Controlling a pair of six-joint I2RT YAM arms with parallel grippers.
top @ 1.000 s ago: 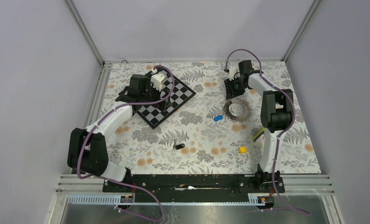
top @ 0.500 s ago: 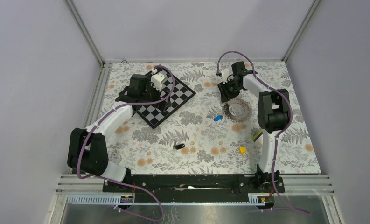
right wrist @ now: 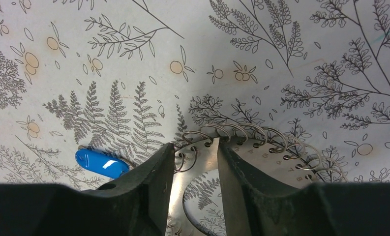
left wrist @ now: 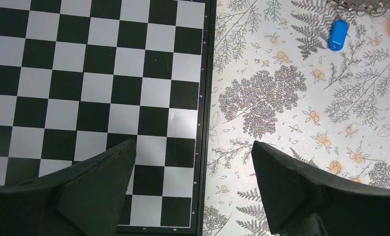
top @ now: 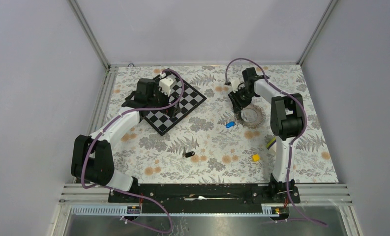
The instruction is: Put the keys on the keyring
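Over the floral table (top: pixel 148 147), the left gripper (left wrist: pixel 193 145) hangs spread wide above the black-and-white chessboard (top: pixel 180 108), upper left. Right of centre, the right gripper (right wrist: pixel 195 147) stands half-parted astride the rim of the grey-silver coiled metal keyring (right wrist: pixel 261 147), not visibly clamping it; securing the ring looks to be the step in hand. Next, probably: close and steady it, then fetch the bright blue oblong key (top: pixel 229 125) just left of it and the black oblong key (top: pixel 188 154), lower centre.

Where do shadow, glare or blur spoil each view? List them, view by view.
Top external: even, soft light with no glare; the blue key and black key are too small for detail. Left wrist: the chessboard is sharp, but the left gripper's fingers are dark and nearly featureless. Right wrist: the keyring is crisp, with a soft shadow around the right gripper's fingers.
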